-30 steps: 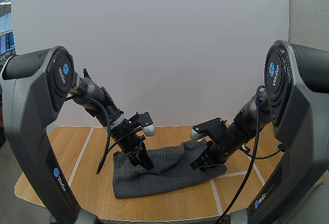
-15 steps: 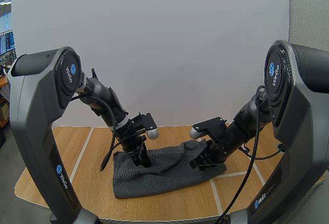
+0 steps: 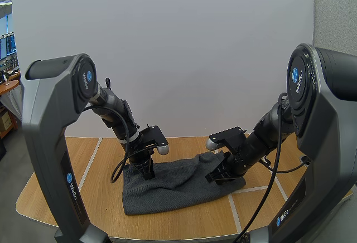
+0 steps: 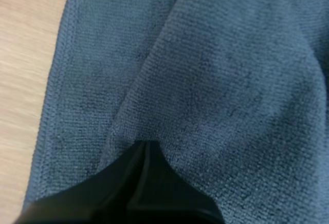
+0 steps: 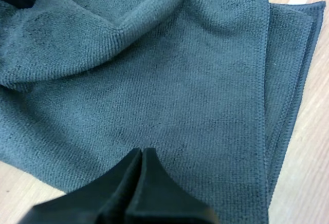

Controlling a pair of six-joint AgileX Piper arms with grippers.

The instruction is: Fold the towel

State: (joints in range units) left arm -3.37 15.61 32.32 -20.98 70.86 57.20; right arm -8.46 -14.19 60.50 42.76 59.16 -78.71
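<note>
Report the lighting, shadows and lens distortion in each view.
High view: the wide lens swells both arms at the edges; the light is even, with a soft shadow along the towel's near edge and no glare on the table; the left claw and right claw are black against dark cloth. Left wrist view: flat light, shaded crease. Right wrist view: the same, with faint shade beside the ridge.

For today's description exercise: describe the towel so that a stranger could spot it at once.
On the wooden table, near its middle, lies a dark grey towel. It is the one soft, rumpled cloth there, with layered edges at one end.
</note>
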